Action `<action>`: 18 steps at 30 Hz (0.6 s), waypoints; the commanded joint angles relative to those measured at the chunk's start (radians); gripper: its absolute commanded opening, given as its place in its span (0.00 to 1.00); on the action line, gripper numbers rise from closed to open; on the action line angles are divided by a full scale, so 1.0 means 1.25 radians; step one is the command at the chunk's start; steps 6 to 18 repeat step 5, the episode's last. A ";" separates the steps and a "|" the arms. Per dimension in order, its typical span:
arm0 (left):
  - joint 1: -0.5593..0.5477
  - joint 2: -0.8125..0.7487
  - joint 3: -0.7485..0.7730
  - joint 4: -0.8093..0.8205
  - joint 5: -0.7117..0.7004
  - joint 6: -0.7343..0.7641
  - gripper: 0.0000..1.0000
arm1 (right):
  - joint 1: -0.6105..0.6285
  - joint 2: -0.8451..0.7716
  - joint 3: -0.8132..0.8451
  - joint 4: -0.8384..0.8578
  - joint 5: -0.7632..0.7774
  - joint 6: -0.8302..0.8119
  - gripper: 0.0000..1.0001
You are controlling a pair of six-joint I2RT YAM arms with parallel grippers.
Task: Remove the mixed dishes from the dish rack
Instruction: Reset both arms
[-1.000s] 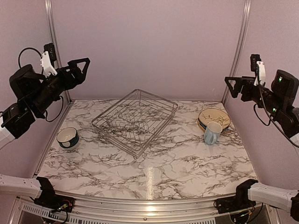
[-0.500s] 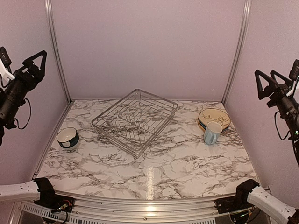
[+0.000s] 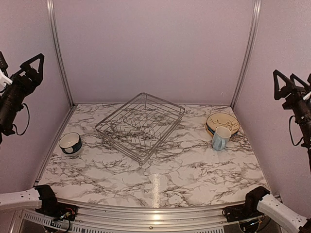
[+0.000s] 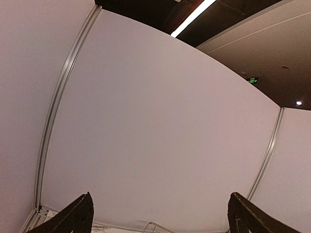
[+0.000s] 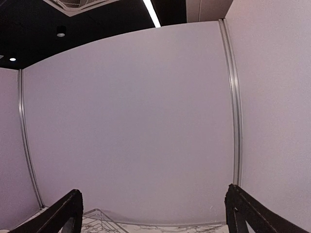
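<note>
My left hand (image 3: 33, 64) and right hand (image 3: 285, 78) hang released up high, so a careless swing down could topple the mug (image 3: 221, 138) standing just beside the plates (image 3: 224, 120).

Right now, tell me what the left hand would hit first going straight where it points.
Probably the back wall: the left hand is raised and aimed at it, with nothing between. Depth is unclear.
</note>
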 commanded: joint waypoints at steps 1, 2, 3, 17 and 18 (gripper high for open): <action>0.004 0.008 -0.008 -0.007 -0.007 0.004 0.99 | -0.002 0.012 0.007 -0.009 0.031 -0.006 0.98; 0.003 0.010 -0.008 -0.007 -0.007 0.003 0.99 | -0.002 0.012 0.007 -0.010 0.035 -0.006 0.99; 0.003 0.012 -0.008 -0.006 -0.005 0.003 0.99 | -0.002 0.012 0.006 -0.012 0.036 -0.006 0.99; 0.004 0.015 -0.007 -0.006 -0.004 0.002 0.99 | -0.002 0.007 0.002 -0.012 0.023 -0.011 0.99; 0.004 0.015 -0.007 -0.006 -0.004 0.002 0.99 | -0.002 0.007 0.002 -0.012 0.023 -0.011 0.99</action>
